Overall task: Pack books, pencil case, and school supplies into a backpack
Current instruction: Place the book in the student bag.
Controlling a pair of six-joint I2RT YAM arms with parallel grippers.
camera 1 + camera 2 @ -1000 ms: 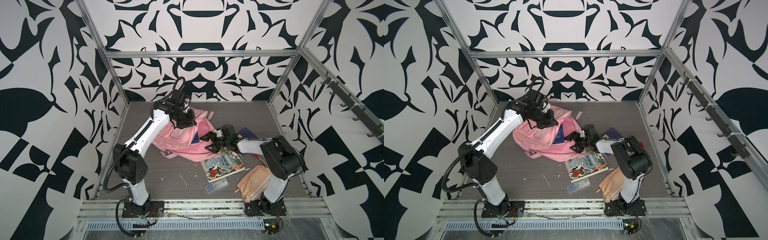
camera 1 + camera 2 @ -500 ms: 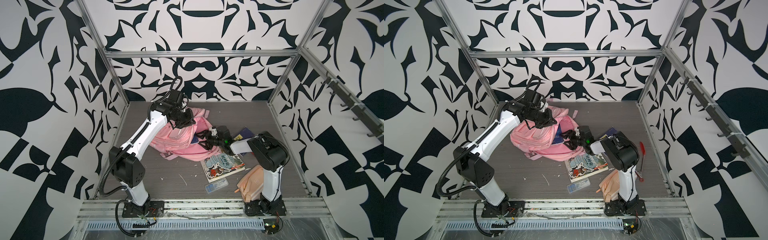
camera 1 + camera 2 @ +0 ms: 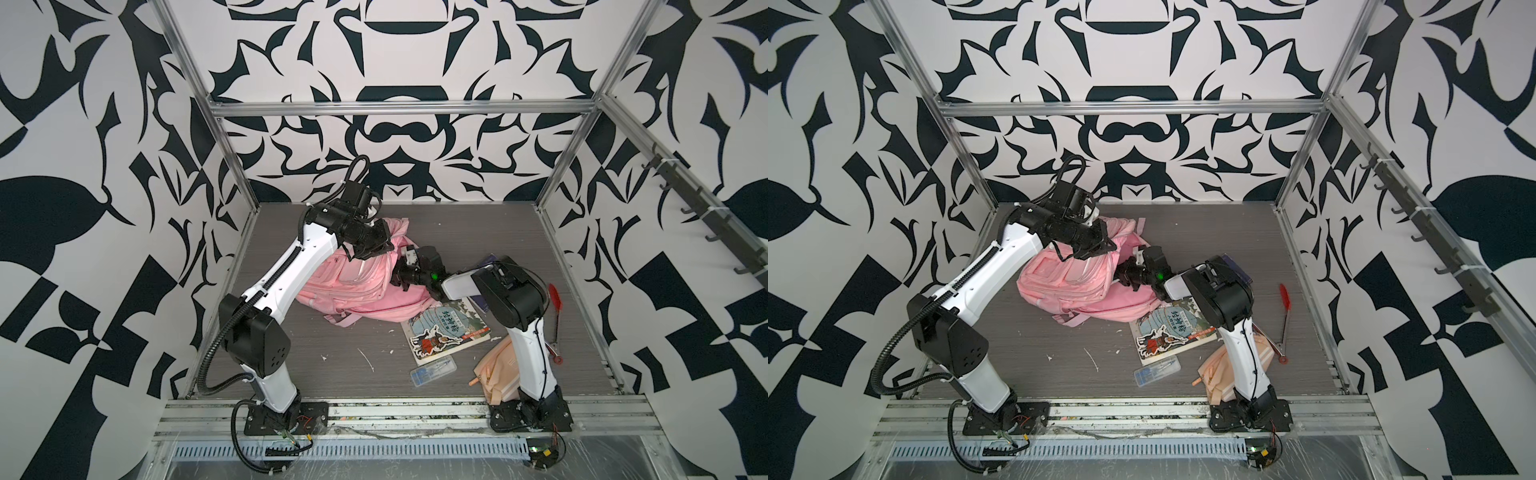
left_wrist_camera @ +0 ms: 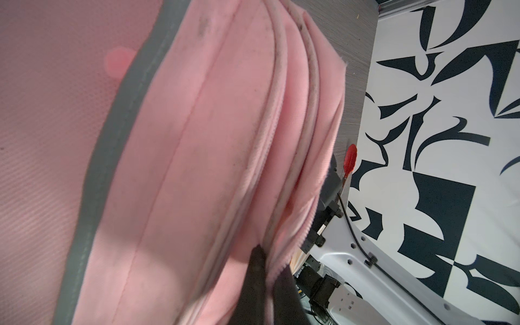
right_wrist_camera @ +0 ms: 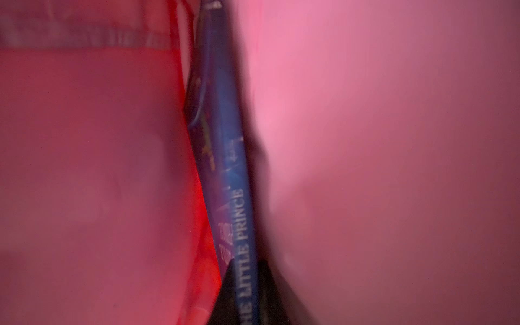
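Three thin paperbacks: a blue "The Little Prince" book (image 5: 222,140) stands edge-on inside the soft pink fabric backpack (image 3: 357,286), with the right gripper (image 5: 249,281) clenched on its spine. A pale illustrated book (image 3: 444,332) lies flat against the backpack's edge, and a dark navy book (image 3: 1235,266) peeks from behind the right arm. One peach fabric pencil case (image 3: 496,370) and one small clear plastic box (image 3: 433,370) lie near the front rail. Two grippers; the left gripper (image 4: 268,281) pinches the backpack's zipper-edged rim.
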